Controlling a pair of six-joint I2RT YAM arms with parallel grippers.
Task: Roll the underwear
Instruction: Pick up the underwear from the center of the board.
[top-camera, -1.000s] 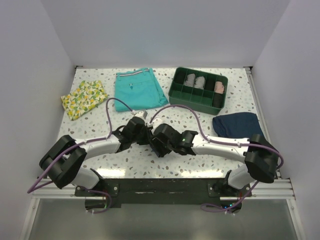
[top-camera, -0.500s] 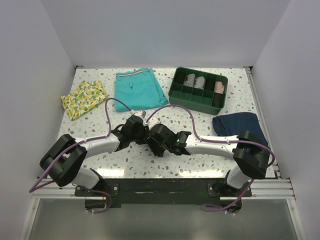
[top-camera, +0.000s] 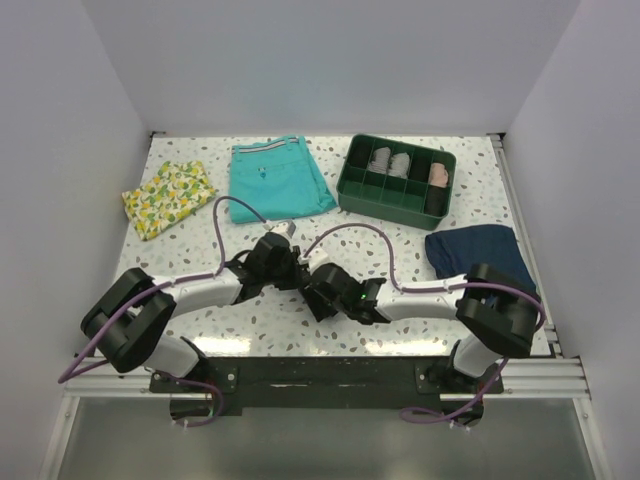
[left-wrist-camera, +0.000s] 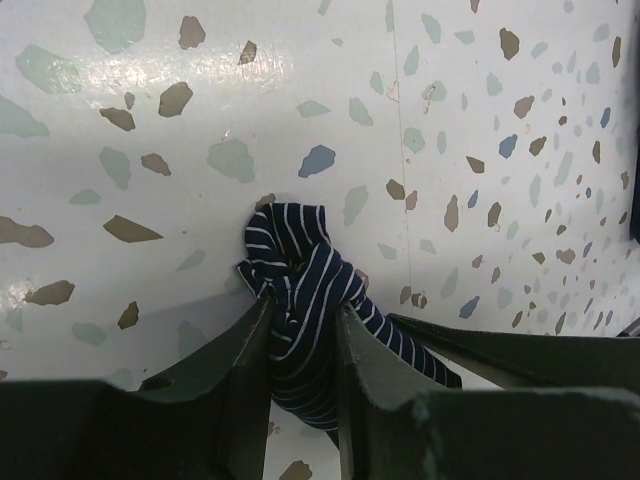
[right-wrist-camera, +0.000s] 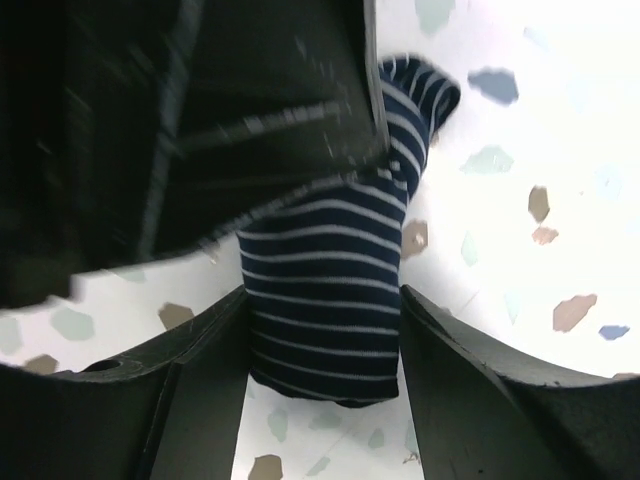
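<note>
The underwear, navy cloth with thin pale stripes, is bunched into a short roll just above the terrazzo table. My left gripper is shut on one end, with the cloth squeezed between its fingers. At the other end my right gripper is part open around the underwear, a finger on each side of the roll. In the right wrist view the left gripper's dark body covers the far end of the roll. From above, the left gripper and the right gripper meet at the table's near middle and hide the underwear.
Teal shorts lie at the back centre and a lemon-print cloth at the back left. A green divided tray holding rolled items stands at the back right. A plain navy garment lies on the right.
My right gripper has shifted a little left and nearer, closing up against the left gripper, and its forearm has dropped lower. The left gripper has hardly moved.
</note>
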